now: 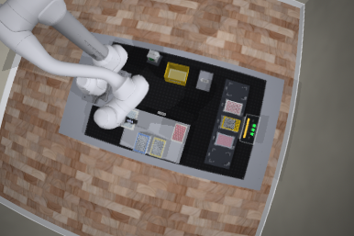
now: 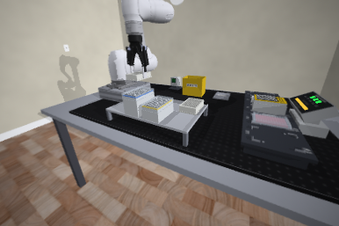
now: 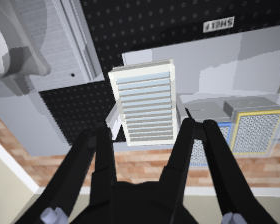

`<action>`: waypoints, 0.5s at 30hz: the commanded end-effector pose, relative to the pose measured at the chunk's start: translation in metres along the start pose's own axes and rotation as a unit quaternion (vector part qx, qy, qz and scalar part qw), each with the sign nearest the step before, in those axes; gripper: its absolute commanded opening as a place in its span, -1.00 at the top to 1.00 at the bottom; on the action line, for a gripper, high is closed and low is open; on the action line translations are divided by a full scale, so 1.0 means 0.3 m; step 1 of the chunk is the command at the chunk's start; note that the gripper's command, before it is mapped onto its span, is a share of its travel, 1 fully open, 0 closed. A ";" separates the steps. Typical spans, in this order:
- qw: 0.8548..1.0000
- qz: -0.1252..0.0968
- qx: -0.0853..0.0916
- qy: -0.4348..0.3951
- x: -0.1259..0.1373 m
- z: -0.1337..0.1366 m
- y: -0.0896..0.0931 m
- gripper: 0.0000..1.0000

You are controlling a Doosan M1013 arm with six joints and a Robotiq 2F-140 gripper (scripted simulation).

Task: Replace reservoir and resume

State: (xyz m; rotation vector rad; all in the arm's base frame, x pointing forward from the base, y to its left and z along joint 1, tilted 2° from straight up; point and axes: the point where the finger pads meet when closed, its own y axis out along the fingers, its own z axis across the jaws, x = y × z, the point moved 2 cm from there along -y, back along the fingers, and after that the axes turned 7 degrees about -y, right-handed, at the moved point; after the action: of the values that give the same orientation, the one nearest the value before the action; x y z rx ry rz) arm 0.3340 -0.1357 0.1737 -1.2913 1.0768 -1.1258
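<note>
My gripper (image 1: 131, 118) (image 2: 138, 72) (image 3: 147, 105) is shut on a white 12-trough reservoir (image 1: 132, 115) (image 2: 140, 76) (image 3: 146, 107), gripping its long sides. It holds the reservoir level in the air above the left end of the labware shelf SHELF (image 1: 156, 123) (image 2: 184, 120) (image 3: 216, 60). I cannot read the reservoir's label. On the deck (image 1: 215, 157) (image 2: 272, 140) the two end positions are bare; between them stand a pink plate (image 1: 233, 106), a yellow-rimmed tip rack (image 1: 229, 123) (image 2: 269, 98) and a second pink plate (image 1: 225, 140) (image 2: 270, 120).
On the shelf stand a blue-rimmed rack (image 1: 142, 142) (image 2: 139, 101), a yellow-rimmed rack (image 1: 158, 146) (image 2: 155, 106) and a plate (image 1: 179, 132) (image 2: 192, 105). Behind are a small key post (image 1: 153, 57) (image 2: 175, 80), a yellow bin (image 1: 177, 73) (image 2: 194, 85) and a grey nest (image 1: 206, 78) (image 2: 220, 96). The panel (image 1: 251, 129) (image 2: 312, 100) flanks the deck.
</note>
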 end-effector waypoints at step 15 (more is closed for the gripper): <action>1.000 -0.001 0.006 0.000 0.001 0.014 -0.104 1.00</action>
State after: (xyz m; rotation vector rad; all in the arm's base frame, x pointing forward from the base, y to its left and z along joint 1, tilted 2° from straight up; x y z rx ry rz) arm 0.3339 -0.1355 0.1958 -1.2915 1.0756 -1.1272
